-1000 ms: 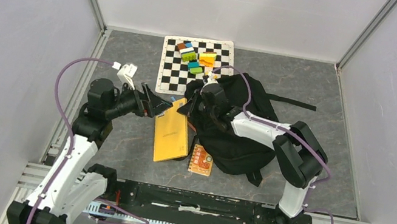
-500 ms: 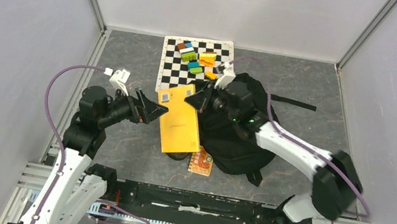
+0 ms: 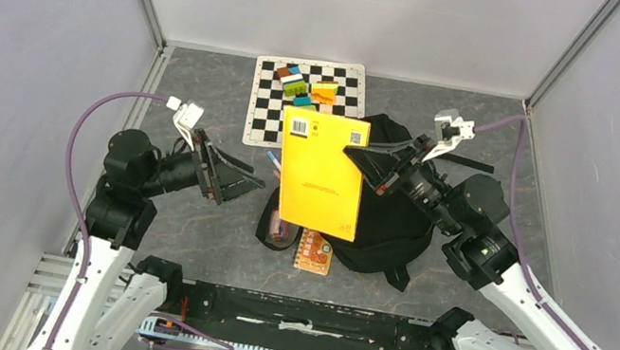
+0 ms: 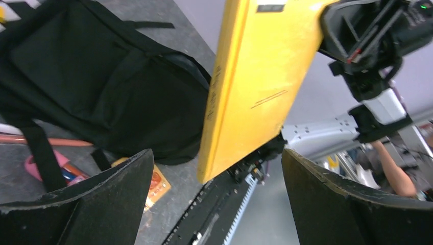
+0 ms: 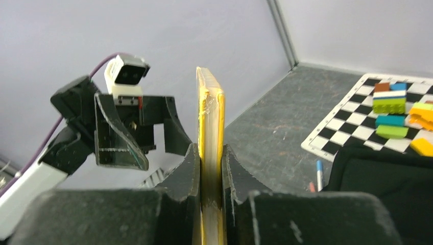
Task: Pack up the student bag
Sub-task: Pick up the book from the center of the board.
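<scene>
The student bag (image 3: 389, 223) is a black backpack lying on the table; it also shows in the left wrist view (image 4: 102, 76). My right gripper (image 3: 359, 156) is shut on the right edge of a large yellow book (image 3: 319, 173), holding it in the air over the bag's left side. In the right wrist view the book (image 5: 210, 107) stands edge-on between the fingers (image 5: 210, 158). My left gripper (image 3: 253, 182) hangs open left of the book, nothing between its fingers. The book's lower corner (image 4: 255, 76) floats beyond that open gap (image 4: 217, 158).
A small orange notebook (image 3: 313, 251) lies in front of the bag. Pens and a pink item (image 3: 277, 224) lie under the raised book. A checkered mat (image 3: 263, 101) with several coloured bricks (image 3: 308, 91) lies at the back. A bag strap (image 3: 462, 162) trails right.
My right arm lifted the yellow book off the table and swung it up and rightward over the bag. The left gripper rose a little and stayed open.
</scene>
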Available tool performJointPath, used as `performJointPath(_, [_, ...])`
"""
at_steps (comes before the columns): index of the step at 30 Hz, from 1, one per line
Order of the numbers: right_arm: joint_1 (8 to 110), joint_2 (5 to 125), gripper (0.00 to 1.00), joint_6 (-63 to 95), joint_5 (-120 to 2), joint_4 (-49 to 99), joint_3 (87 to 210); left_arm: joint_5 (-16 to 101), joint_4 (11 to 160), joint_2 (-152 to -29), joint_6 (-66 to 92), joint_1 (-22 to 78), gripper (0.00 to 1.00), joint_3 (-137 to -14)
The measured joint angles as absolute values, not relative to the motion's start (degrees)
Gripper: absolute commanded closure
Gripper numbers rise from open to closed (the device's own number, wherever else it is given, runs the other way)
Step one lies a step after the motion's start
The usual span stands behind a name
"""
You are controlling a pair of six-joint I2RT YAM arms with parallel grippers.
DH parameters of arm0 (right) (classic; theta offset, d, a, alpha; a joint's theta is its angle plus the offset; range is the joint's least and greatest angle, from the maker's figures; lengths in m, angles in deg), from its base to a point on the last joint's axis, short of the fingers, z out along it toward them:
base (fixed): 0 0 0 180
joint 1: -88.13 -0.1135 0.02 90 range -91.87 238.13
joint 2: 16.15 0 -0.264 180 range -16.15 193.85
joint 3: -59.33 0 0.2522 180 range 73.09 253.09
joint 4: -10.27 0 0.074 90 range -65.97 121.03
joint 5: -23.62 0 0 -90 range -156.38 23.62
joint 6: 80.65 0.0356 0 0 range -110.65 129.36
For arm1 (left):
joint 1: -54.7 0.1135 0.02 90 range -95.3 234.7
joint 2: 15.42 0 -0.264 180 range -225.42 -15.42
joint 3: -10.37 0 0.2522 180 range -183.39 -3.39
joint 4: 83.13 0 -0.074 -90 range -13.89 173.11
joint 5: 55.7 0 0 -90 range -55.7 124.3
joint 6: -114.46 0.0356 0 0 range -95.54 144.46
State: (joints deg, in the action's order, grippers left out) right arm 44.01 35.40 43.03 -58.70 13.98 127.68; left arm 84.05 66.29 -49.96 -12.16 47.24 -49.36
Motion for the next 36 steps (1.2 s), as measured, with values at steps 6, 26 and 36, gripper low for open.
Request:
performJointPath(6, [43.99, 34.53, 1.00, 44.66, -52.60, 11.93, 122.37, 89.02, 70.60, -51.65, -15.22, 45.14, 0.00, -49.38])
performJointPath(26, [44.53, 34.79, 0.80, 51.13, -46.54, 0.50, 120.99, 85.63, 77.35, -59.49, -14.02, 23.35, 0.98, -50.76])
performJointPath(36, [43.99, 32.71, 0.02, 45.58, -46.89, 2.95, 115.84, 76.29, 87.45, -57.96, -22.69, 22.21, 0.98, -46.35])
